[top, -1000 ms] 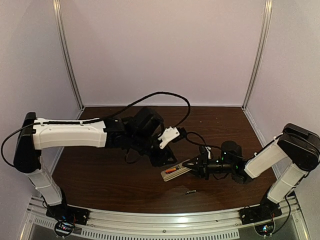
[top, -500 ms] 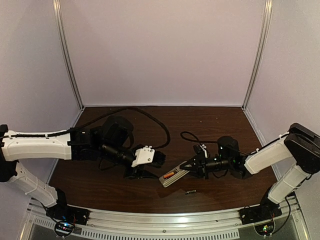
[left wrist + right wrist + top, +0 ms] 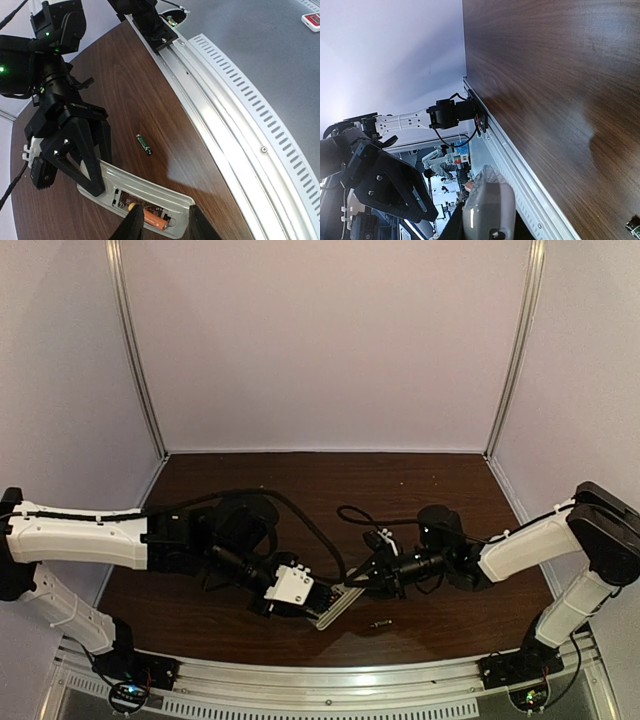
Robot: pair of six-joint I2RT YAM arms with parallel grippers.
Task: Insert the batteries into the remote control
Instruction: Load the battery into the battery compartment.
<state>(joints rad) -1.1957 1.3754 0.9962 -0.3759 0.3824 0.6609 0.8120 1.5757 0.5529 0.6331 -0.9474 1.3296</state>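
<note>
Over the dark wood table [image 3: 430, 490] your left gripper [image 3: 164, 225] has swung in, spread, likely to seat the orange battery [image 3: 152, 217] in the slim grey remote control [image 3: 145, 187] your right gripper [image 3: 365, 577] clamps.

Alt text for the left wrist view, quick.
The remote control has its compartment open, the orange battery inside; the right gripper clamps its far end, the left gripper straddles its near end. The dark battery lies loose on the table.

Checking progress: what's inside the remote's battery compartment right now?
An orange battery lies in the remote control's open bay; the left gripper's fingertips hide part of it.
</note>
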